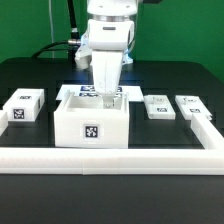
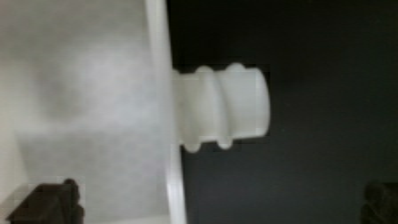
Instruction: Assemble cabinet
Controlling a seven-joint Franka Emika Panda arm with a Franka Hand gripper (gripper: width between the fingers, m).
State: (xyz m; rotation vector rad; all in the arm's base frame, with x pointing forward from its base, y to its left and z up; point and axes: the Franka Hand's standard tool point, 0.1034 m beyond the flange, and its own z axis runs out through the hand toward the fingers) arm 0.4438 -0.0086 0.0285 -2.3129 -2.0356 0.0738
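- I see the cabinet (image 1: 92, 125) mid-table, just behind the rail (image 1: 100, 158).
- The gripper (image 1: 107, 93) hangs at its top, fingers (image 2: 50, 200) spread wide (nothing held).
- A block (image 1: 25, 106) lies at the exterior view's left.

The cabinet (image 1: 92, 118) stood on the table (image 1: 40, 75). On the exterior view's left of it lay a small block (image 1: 24, 106). On its right lay a near flat part (image 1: 157, 106), then a far flat part (image 1: 192, 105). The border rail (image 1: 110, 158) ran just before it, and the gripper (image 1: 107, 95) hung over its top.
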